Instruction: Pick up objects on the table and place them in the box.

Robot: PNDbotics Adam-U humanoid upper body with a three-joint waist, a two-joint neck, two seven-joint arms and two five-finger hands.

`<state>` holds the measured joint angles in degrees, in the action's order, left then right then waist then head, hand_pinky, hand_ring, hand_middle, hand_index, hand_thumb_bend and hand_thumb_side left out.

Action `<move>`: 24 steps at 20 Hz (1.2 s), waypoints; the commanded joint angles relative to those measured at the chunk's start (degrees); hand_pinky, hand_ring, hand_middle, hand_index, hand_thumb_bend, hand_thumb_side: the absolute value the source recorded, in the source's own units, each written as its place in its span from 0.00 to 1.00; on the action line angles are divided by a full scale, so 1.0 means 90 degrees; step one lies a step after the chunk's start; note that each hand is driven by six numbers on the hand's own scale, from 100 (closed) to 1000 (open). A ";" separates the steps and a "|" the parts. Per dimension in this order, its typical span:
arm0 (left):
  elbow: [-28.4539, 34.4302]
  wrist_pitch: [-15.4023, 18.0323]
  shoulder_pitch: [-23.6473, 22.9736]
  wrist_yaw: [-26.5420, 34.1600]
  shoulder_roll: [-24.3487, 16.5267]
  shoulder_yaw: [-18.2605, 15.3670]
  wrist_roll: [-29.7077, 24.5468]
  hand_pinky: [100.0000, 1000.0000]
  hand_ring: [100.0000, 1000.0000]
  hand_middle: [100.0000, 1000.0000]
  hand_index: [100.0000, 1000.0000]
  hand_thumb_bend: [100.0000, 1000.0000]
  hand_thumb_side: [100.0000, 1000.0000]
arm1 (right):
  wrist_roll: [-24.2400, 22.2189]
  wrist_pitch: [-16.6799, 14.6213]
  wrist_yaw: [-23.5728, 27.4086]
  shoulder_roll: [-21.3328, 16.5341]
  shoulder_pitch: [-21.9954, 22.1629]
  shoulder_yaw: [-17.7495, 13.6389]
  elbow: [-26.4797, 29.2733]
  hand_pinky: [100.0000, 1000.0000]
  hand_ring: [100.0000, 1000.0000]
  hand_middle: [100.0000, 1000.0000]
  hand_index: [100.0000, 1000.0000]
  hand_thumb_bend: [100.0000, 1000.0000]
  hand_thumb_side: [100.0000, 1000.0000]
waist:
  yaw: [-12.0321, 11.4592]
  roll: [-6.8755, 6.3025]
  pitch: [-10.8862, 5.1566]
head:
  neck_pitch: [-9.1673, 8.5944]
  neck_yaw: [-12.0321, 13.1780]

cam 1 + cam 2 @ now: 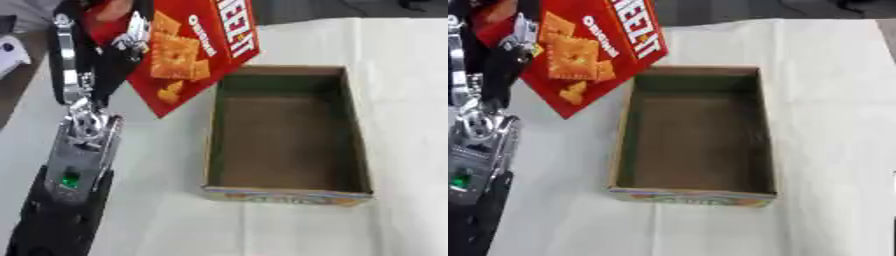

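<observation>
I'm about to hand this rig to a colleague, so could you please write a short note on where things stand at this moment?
Left hand: raised at the upper left, fingers curled round the red cardboard cracker box, which hangs tilted in the air, its lower corner beside the left wall of the open brown cardboard box.
Right hand: not visible in either view.
The open box sits on the white tablecloth and is empty inside.
Done: cracker box picked up.
Left: carry it to the right over the opening, lower it in and let go. No other loose objects show on the cloth.
</observation>
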<state>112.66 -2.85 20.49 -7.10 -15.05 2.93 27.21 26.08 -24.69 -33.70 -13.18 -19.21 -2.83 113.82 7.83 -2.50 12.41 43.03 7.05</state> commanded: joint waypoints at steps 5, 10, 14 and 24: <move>-0.0109 0.0062 0.0299 0.0173 -0.0062 0.0366 -0.0367 0.00 0.00 0.00 0.08 0.00 0.00 | -0.0044 -0.0001 0.0041 -0.0044 -0.0109 0.0019 0.0086 0.18 0.42 0.49 0.59 0.00 0.65 | 0.0174 -0.0051 -0.0057 | -0.0072 -0.0078; -0.0367 0.0167 0.0373 0.0210 0.0006 0.0690 -0.0656 0.00 0.00 0.00 0.08 0.00 0.00 | -0.0055 -0.0014 0.0050 -0.0043 -0.0139 0.0032 0.0086 0.18 0.42 0.49 0.59 0.00 0.65 | 0.0336 -0.0105 -0.0018 | -0.0074 -0.0111; -0.0571 0.0368 0.0285 0.0266 0.0045 0.0922 -0.0876 0.00 0.00 0.00 0.08 0.00 0.00 | -0.0051 -0.0022 0.0057 -0.0041 -0.0152 0.0029 0.0086 0.18 0.42 0.49 0.59 0.00 0.65 | 0.0420 -0.0150 0.0016 | -0.0065 -0.0139; -0.0679 0.0585 0.0103 0.0254 0.0057 0.1177 -0.1344 0.05 0.07 0.10 0.17 0.00 0.00 | -0.0044 -0.0031 0.0050 -0.0038 -0.0148 0.0027 0.0086 0.18 0.42 0.49 0.59 0.00 0.65 | 0.0420 -0.0241 0.0024 | -0.0039 -0.0234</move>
<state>105.57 2.15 21.11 -4.66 -13.99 13.50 15.69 25.64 -24.78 -33.30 -13.18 -19.76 -2.50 113.82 11.59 -4.86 13.53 43.03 5.53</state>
